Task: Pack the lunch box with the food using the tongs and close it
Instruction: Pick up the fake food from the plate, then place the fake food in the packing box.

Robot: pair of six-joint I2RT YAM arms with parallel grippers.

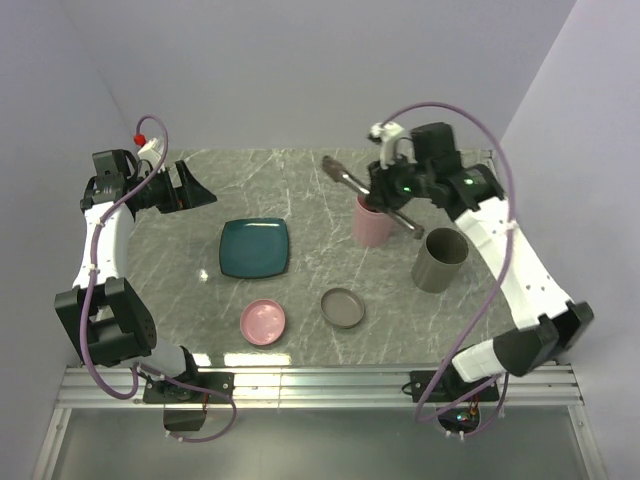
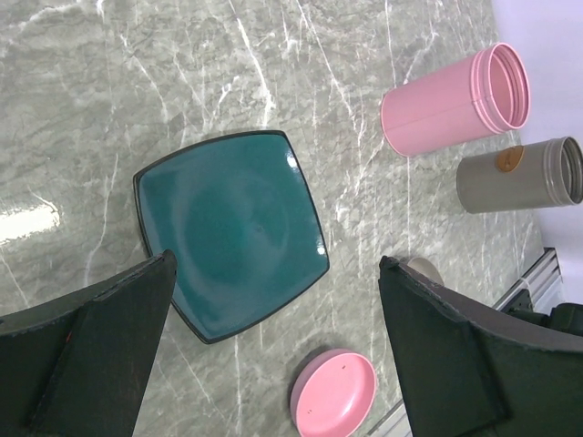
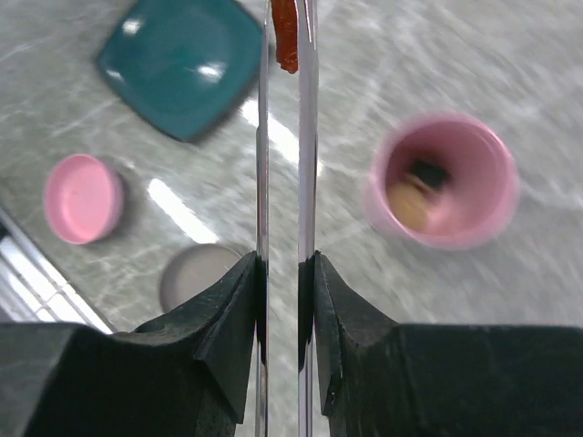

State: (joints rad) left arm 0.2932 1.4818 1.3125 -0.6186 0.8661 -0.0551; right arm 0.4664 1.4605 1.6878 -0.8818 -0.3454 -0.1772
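Observation:
My right gripper (image 3: 283,264) (image 1: 388,192) is shut on the silver tongs (image 3: 262,137) (image 1: 345,178), squeezing their two arms nearly together. A red-orange piece of food (image 3: 286,36) is pinched between the tong tips, held in the air to the back left of the lunch box. The lunch box is an upright pink cylinder (image 1: 370,225) (image 3: 496,196) (image 2: 455,100), open on top. Inside it lie a beige piece (image 3: 410,205) and a dark piece (image 3: 426,173). The teal plate (image 1: 255,247) (image 2: 228,228) (image 3: 178,64) is bare. My left gripper (image 1: 200,190) (image 2: 278,264) hangs open at the far left, holding nothing.
A grey cylinder (image 1: 440,260) (image 2: 519,173) stands to the right of the pink one. A pink lid (image 1: 264,321) (image 2: 332,393) (image 3: 82,198) and a grey lid (image 1: 342,307) (image 3: 196,273) lie near the front edge of the marble table.

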